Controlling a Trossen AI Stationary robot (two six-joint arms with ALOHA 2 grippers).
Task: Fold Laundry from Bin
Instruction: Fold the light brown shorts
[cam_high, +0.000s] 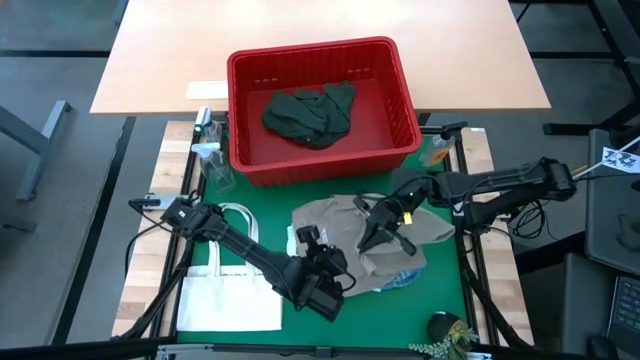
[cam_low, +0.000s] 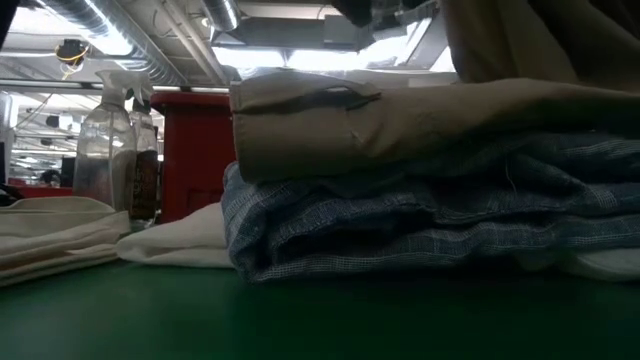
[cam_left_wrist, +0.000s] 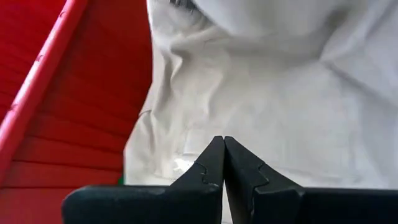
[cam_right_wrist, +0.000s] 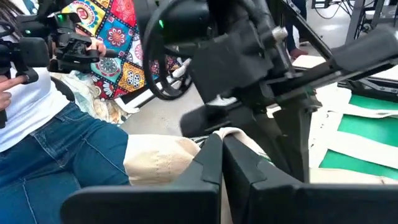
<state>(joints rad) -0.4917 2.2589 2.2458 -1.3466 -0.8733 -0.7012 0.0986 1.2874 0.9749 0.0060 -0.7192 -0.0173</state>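
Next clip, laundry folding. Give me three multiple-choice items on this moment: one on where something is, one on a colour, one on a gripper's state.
1. Where is the dark green garment?
A. Inside the red bin
B. On the white tote bag
C. Held by the right gripper

2. What colour is the garment lying directly under the beige garment on the stack?
A. Maroon
B. Blue-and-white
C. Dark green

3. How do the left gripper's fingers stand?
A. Wide open
B. Shut
C. Clamped on a spray bottle

Answers:
1 A, the high view shows it lying on the bin's floor.
2 B, the low view shows the blue-and-white cloth beneath the beige one.
3 B, the left wrist view shows the fingers pressed together.
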